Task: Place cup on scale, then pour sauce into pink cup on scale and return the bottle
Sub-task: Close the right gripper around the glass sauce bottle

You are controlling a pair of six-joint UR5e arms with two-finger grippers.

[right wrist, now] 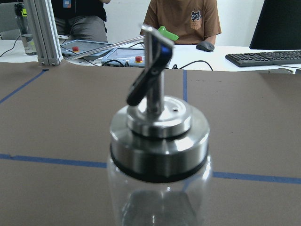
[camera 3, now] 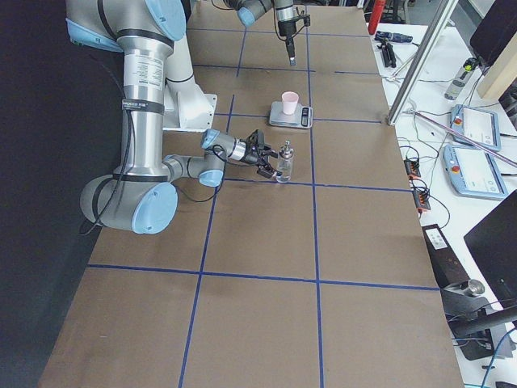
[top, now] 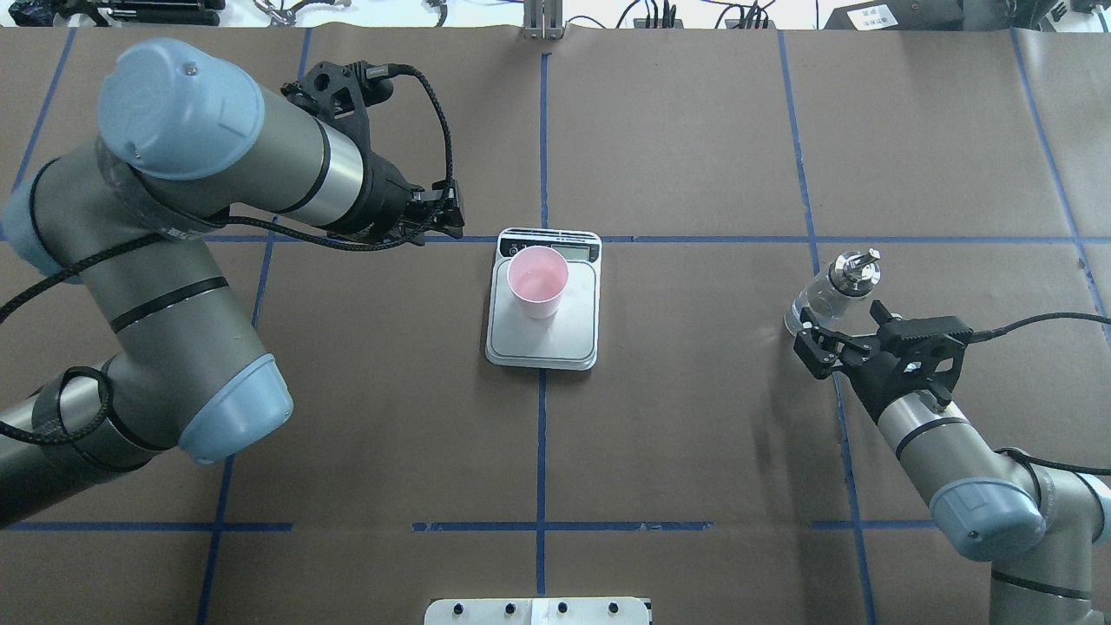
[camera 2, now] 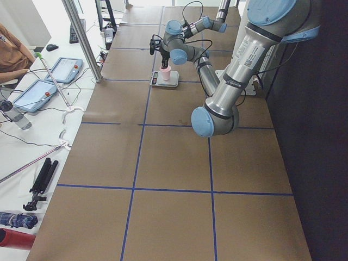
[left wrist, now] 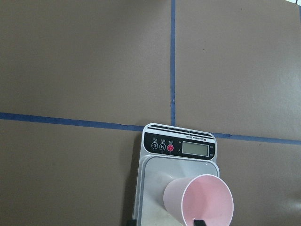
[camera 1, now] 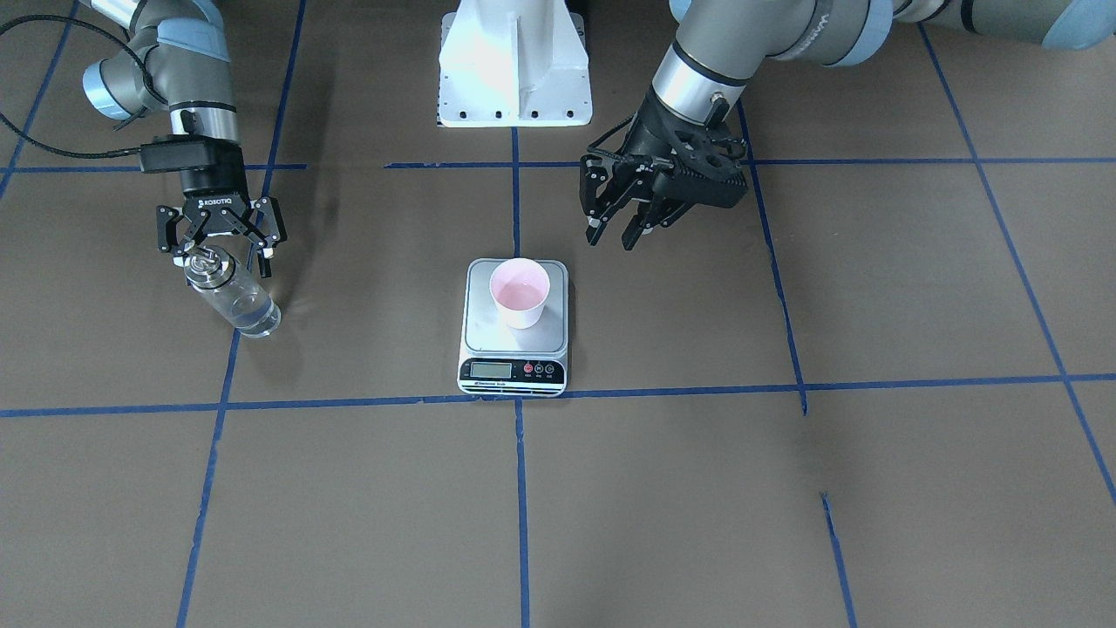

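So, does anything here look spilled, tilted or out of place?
Nothing stands out. The cup stands upright on the scale, the bottle stands upright on the table, and no spill shows.

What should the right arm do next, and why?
Probably close the right end effector on the clear glass bottle with silver pourer: its fingers stand open either side of it, and the pale pink paper cup already sits on the silver-grey scale.
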